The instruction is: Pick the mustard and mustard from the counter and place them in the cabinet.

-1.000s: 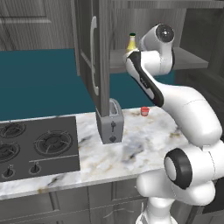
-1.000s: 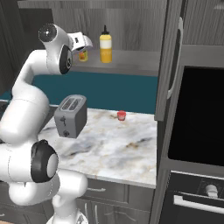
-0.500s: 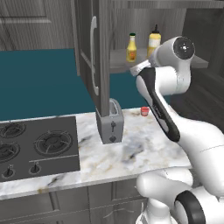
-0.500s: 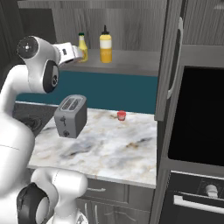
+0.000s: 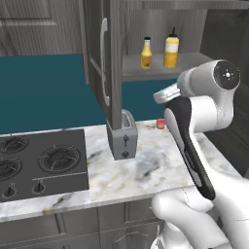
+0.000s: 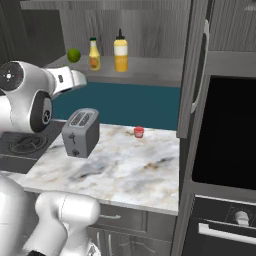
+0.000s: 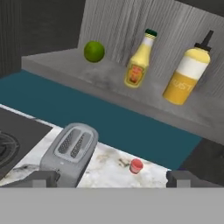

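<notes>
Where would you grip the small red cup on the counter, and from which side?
Take the red cup across its round side wall, coming down from above. It stands upright and alone on the counter, well apart from the toaster, so both fingers have room. The gripper is already open, probably wide enough to straddle it.

White arm bent high, tool [image 7: 112,179] seemingly open, empty
</notes>
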